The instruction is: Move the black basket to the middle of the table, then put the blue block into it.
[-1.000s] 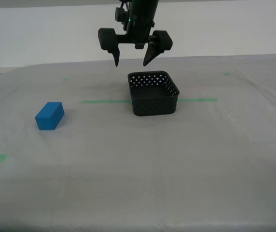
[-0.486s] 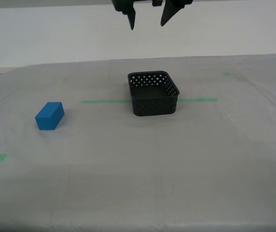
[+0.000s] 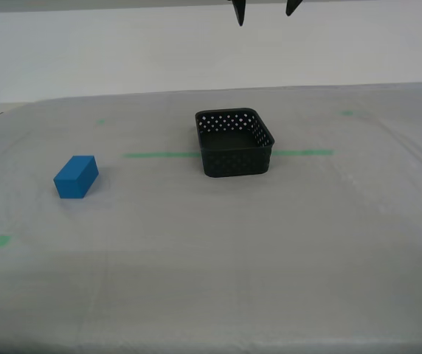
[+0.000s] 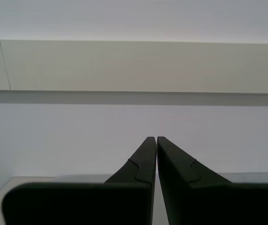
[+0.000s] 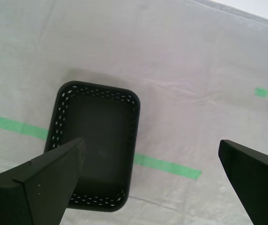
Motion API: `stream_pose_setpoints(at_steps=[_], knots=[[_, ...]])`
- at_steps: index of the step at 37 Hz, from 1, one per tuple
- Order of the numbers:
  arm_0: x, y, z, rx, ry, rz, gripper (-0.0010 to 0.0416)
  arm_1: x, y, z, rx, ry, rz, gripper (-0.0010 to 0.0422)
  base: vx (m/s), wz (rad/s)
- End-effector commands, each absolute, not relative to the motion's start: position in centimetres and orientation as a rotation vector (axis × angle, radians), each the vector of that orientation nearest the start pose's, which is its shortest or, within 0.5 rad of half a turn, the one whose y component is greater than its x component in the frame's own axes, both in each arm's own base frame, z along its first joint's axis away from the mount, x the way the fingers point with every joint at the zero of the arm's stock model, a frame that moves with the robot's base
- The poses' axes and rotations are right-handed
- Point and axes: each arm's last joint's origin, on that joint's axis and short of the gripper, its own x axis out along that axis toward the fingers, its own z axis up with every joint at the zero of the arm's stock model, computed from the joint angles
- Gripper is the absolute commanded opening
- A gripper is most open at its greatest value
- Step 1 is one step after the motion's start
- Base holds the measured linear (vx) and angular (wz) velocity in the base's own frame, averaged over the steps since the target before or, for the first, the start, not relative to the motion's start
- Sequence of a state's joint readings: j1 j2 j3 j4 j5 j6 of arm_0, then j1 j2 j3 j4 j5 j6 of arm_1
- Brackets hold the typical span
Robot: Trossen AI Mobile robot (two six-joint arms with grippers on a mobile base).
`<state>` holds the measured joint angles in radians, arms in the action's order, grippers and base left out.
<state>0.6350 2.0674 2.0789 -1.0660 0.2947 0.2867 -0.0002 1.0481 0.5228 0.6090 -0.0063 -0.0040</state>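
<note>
The black basket (image 3: 237, 164) stands empty on the table (image 3: 211, 265), across the green tape line (image 3: 159, 154), near the middle of the exterior view. The blue block (image 3: 76, 178) lies on the cloth toward the exterior view's left, well apart from the basket. My first gripper (image 3: 265, 10) hangs open high above the basket, only its fingertips (image 3: 239, 13) showing at the exterior view's top edge. Its wrist view looks down on the basket (image 5: 96, 90) between the spread jaws of my first gripper (image 5: 150, 146). My second gripper (image 4: 153, 138) is shut on nothing and faces a pale wall.
Small green tape bits (image 3: 2, 240) (image 3: 347, 113) mark the cloth at the exterior view's lower left and at its far right. The tape line (image 5: 12, 124) runs under the basket in the first wrist view. A pale wall rises behind the table.
My first gripper has risen, open, and drifted toward the exterior view's right, until only its fingertips show at the top edge. The basket and the block have not moved.
</note>
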Motion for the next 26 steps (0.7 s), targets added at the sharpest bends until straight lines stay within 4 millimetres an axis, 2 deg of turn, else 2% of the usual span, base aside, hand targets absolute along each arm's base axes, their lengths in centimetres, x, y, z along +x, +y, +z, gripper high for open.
stream_pose_setpoints(at_steps=[1, 16, 26], knots=[[35.8, 24.7, 31.8, -0.217, 0.974, 0.146, 0.04, 22.7, 0.0, 27.0, -0.003, -0.09, 0.006, 0.0, 0.0, 0.0], [35.9, 22.5, 30.7, -0.206, 0.981, 0.111, 0.04, 22.7, 0.0, 27.0, -0.003, -0.09, 0.006, 0.0, 0.0, 0.0], [34.6, 18.9, 29.3, -0.145, 0.95, 0.092, 0.04, 22.7, 0.0, 27.0, -0.003, -0.09, 0.007, 0.0, 0.0, 0.0]])
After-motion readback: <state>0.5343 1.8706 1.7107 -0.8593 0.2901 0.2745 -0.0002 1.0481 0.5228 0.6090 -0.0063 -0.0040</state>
